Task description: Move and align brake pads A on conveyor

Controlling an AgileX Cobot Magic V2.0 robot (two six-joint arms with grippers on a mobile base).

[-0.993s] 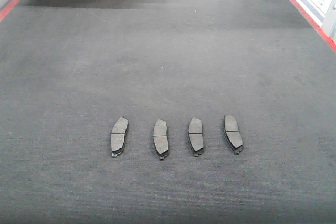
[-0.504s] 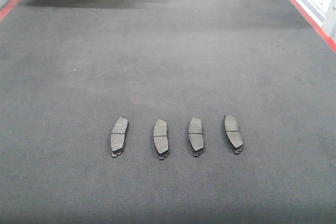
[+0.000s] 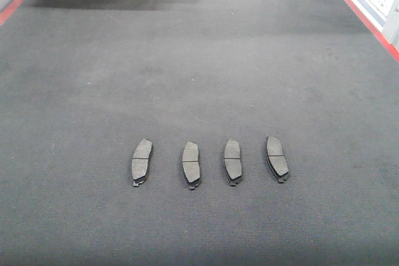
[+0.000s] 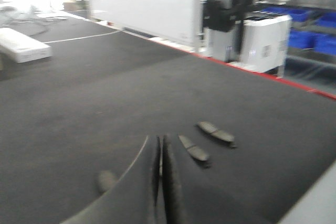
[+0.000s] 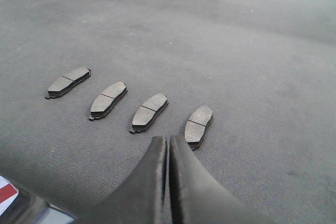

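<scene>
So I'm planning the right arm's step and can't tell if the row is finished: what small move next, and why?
Probably open the right pincer and ease it toward the rightmost brake pad. That pad leans out of line with the other three on the conveyor, it lies nearest this pincer, and both pincers look shut and hold nothing.
</scene>
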